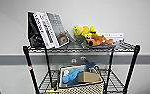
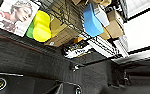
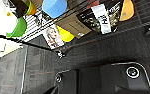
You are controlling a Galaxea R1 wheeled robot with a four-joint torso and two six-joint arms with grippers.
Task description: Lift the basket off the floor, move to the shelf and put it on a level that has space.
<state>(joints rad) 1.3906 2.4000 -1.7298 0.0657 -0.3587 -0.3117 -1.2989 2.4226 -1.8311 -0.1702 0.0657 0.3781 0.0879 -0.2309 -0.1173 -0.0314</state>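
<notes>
Beige and woven, the basket (image 1: 81, 87) sits at six o'clock in the head view, resting, as far as the blur allows, on a wire level (image 1: 114, 83) of the black shelf (image 1: 131, 65). Inside it lie a blue plush toy (image 1: 70, 75) and a brown cardboard box (image 1: 88, 76). At twelve o'clock, the tier above carries leaning books (image 1: 49, 29) and yellow plush toys (image 1: 84, 31). Dark carpet floor (image 2: 28, 62) shows in the left wrist view. Neither gripper's fingers can be made out, so I cannot tell their state.
</notes>
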